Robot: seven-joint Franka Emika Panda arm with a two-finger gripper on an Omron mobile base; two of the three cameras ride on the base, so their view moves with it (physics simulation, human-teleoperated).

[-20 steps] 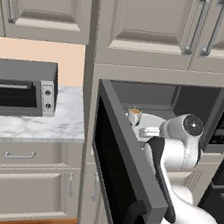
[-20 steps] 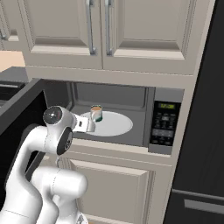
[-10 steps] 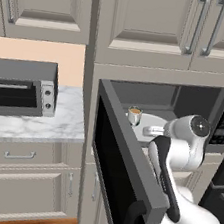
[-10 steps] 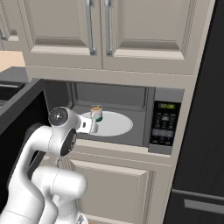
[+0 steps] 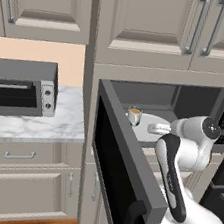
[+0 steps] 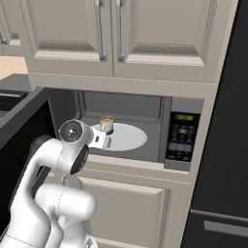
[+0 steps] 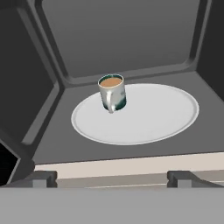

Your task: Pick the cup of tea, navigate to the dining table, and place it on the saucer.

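Fingers point(image 7: 41, 178) spread to full width, nothing between them; the two dark tips rise at the bottom of the hand view, one to each side, both short of the microwave point(image 6: 184, 140) sill; the gripper point(image 6: 102, 141) sits at the cavity mouth in the right base view, pointing inward. Cup of tea point(image 7: 112, 92) stands upright on the white round turntable plate point(image 7: 162, 116), toward that plate's left-rear part in the hand view; brown liquid visible at the brim; handle faces the camera, slightly left of the cup's centre line. Key relation: cup lies straight ahead of the fingers and deeper into the cavity, on the midline between the tips; apart from them, no contact. Cup's long axis is vertical, the approach roughly level, so a side grasp across the body looks the natural option; judgement only. Handle pointing back at the hand may foul one finger if the approach stays centred; a small shift left would help. Microwave door point(image 5: 121, 166) hangs open on the arm's left in the left base view; cup point(image 5: 134, 115) seen beyond its top edge; clearance there looks adequate. Pick step not yet done; navigation and placing remain. Risk: spilling tea if the cup tips on lifting.
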